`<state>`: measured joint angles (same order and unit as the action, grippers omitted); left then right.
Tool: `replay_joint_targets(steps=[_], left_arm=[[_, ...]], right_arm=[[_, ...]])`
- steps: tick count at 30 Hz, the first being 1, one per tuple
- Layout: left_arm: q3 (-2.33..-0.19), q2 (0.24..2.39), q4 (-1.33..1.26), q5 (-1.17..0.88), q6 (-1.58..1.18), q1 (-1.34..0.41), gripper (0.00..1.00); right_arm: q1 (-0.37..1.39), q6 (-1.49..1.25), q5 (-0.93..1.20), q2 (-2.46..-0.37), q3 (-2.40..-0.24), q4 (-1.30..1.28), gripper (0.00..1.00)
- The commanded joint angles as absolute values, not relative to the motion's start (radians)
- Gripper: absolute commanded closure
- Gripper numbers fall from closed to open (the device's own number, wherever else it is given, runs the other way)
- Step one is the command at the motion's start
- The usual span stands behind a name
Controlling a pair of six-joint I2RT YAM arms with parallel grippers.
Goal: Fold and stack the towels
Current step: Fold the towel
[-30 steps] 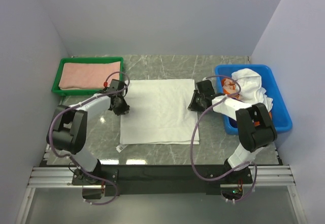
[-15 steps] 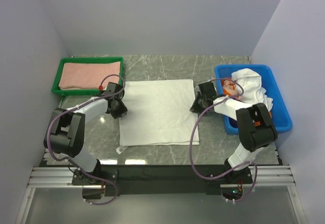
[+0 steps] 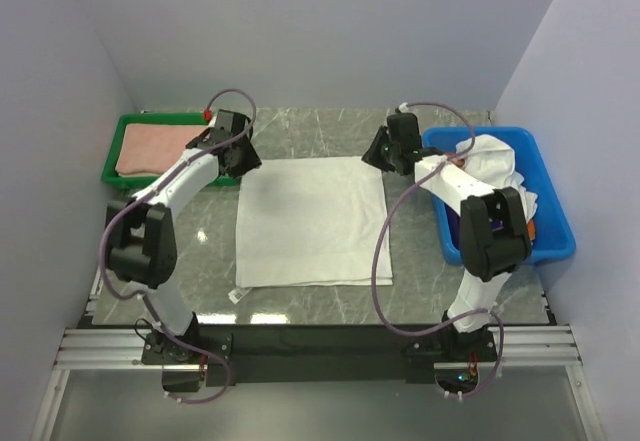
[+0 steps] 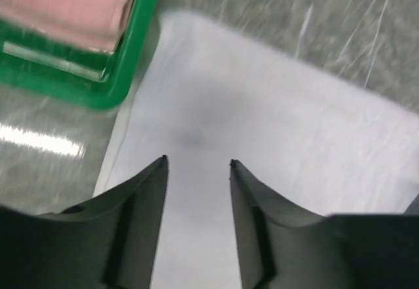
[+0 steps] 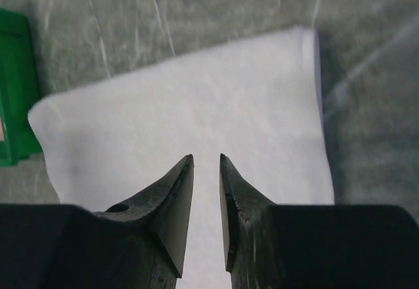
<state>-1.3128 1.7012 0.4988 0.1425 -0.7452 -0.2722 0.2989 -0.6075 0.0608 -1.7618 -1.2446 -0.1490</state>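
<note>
A white towel [image 3: 312, 219] lies flat and spread on the marble table. It also shows in the left wrist view [image 4: 275, 125] and the right wrist view [image 5: 196, 99]. My left gripper [image 3: 240, 157] hovers over the towel's far left corner. Its jaws [image 4: 198, 161] are open and empty. My right gripper [image 3: 382, 151] hovers over the far right corner. Its jaws [image 5: 206, 156] stand a narrow gap apart with nothing between them. A folded pink towel [image 3: 155, 147] lies in the green tray [image 3: 108, 173].
The green tray stands at the far left, right beside the towel's corner [image 4: 111, 96]. A blue bin [image 3: 555, 231] at the right holds crumpled white towels [image 3: 495, 166] and something orange. Grey walls close in the back and both sides.
Both grippers moved from the towel's left and right side edges toward the back, to its far corners. The towel still lies flat.
</note>
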Motion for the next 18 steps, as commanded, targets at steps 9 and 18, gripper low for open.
replay_joint_targets(steps=[9, 18], left_arm=[[-1.618, 2.077, 0.480, 0.311, -0.612, -0.281, 0.66], [-1.713, 2.230, 0.549, 0.451, -0.623, -0.291, 0.64]], right_arm=[[0.282, -0.672, 0.023, -2.054, -1.480, -0.069, 0.72], [0.252, -0.824, -0.070, -2.148, -1.520, -0.207, 0.72]])
